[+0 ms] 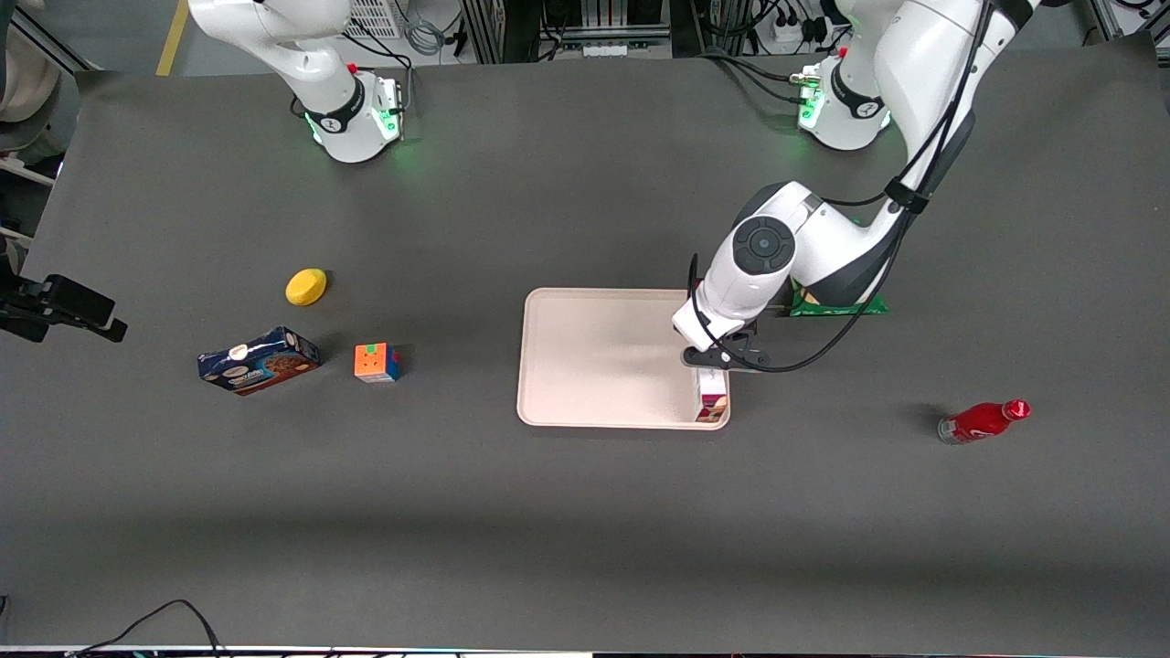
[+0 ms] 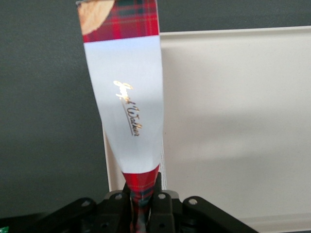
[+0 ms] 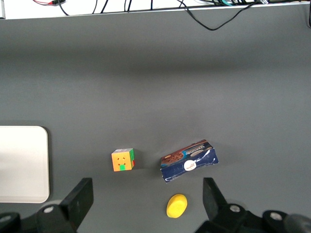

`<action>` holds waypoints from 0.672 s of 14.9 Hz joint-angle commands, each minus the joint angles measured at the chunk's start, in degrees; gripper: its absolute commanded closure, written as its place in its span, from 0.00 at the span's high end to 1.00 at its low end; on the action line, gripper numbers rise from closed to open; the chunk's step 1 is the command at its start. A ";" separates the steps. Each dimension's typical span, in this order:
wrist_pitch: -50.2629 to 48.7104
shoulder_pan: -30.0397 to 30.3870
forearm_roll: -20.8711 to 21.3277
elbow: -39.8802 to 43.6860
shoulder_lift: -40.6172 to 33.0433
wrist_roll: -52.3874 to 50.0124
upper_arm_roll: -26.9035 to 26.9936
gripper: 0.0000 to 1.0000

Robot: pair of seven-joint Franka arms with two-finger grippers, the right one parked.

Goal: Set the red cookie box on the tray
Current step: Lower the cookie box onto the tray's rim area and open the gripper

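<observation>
My left gripper (image 1: 711,376) is shut on one end of the red cookie box (image 1: 711,400), at the tray's (image 1: 594,356) edge toward the working arm's end, near the corner nearest the front camera. In the left wrist view the fingers of the gripper (image 2: 144,204) pinch the plaid end of the red cookie box (image 2: 129,102). Its pale broad face with gold script stretches away from the jaws. The box is held upright just inside the rim of the tray (image 2: 233,121). Whether it touches the tray I cannot tell.
A green packet (image 1: 836,306) lies under the working arm, and a red bottle (image 1: 983,421) lies toward that arm's end. Toward the parked arm's end are a colour cube (image 1: 377,362), a blue cookie box (image 1: 259,360) and a yellow object (image 1: 306,286).
</observation>
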 commanded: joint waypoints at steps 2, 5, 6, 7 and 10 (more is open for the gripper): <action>2.80 -0.20 1.57 -1.77 0.08 -1.72 0.47 0.00; 2.89 -0.20 1.66 -1.77 0.60 -1.72 0.55 0.00; 2.89 -0.20 1.66 -1.77 0.69 -1.72 0.55 0.02; 2.81 -0.20 1.66 -1.77 1.04 -1.72 0.55 0.07; 2.89 -0.20 1.75 -1.77 1.40 -1.72 0.64 0.08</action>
